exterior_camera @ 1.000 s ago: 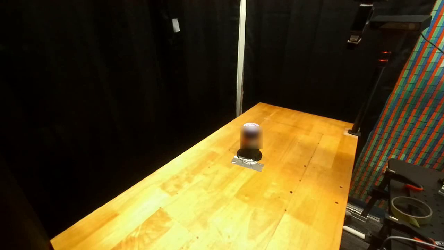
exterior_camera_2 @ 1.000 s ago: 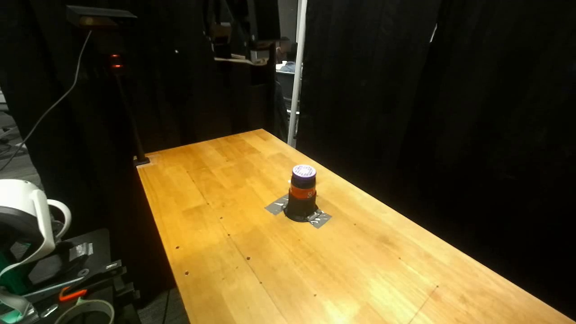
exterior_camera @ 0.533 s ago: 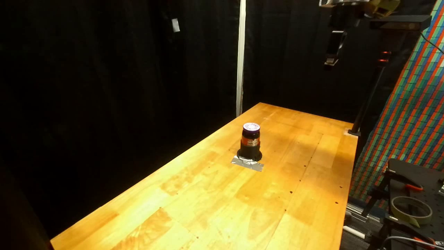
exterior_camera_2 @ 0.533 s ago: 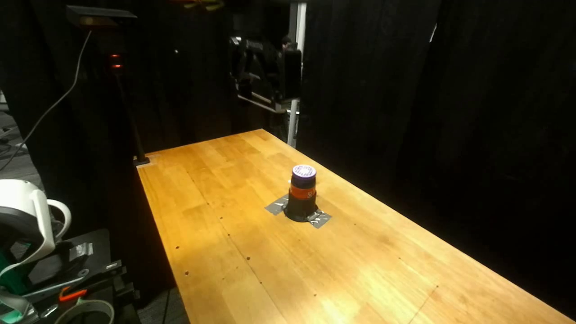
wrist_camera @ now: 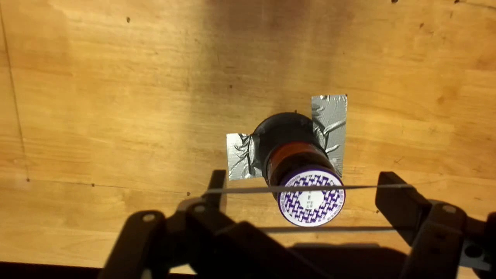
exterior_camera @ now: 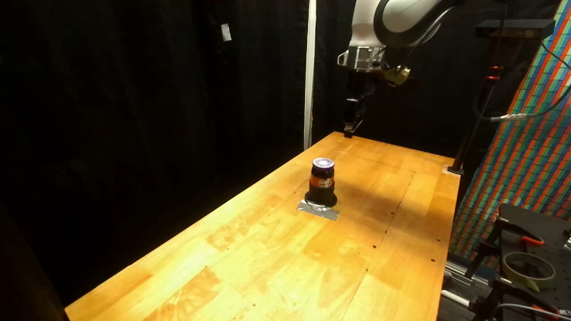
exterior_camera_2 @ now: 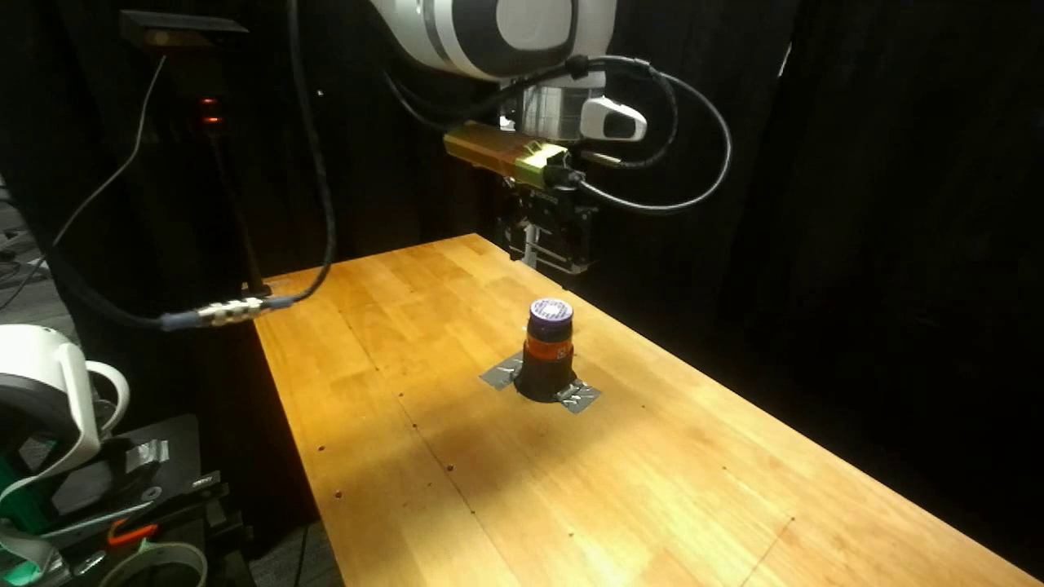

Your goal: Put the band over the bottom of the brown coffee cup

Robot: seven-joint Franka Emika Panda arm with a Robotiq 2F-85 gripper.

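The brown coffee cup (exterior_camera: pixel 322 181) (exterior_camera_2: pixel 548 346) is a small dark cylinder with an orange-red stripe and a purple-and-white disc on top. It stands upright in a black holder (exterior_camera_2: pixel 545 379) taped to the wooden table. My gripper (exterior_camera: pixel 349 133) (exterior_camera_2: pixel 548 262) is above and beyond the cup in both exterior views, pointing down and apart from it. In the wrist view my gripper (wrist_camera: pixel 302 190) is open, and a thin band (wrist_camera: pixel 252 190) is stretched around its two fingers. The cup's top (wrist_camera: pixel 312 201) shows between the fingers, mostly between the band's two strands, lower down.
Silver tape (wrist_camera: pixel 331 120) pins the holder to the table (exterior_camera: pixel 267 249). A dark post (exterior_camera: pixel 475 125) stands at the far table corner. A cable (exterior_camera_2: pixel 314 163) hangs from the arm. A side stand holds a tape roll (exterior_camera: pixel 529 270). Black curtains surround the table.
The arm has come down from the top of both exterior views toward the cup, leftward in one exterior view and rightward in another. The cup has not moved.
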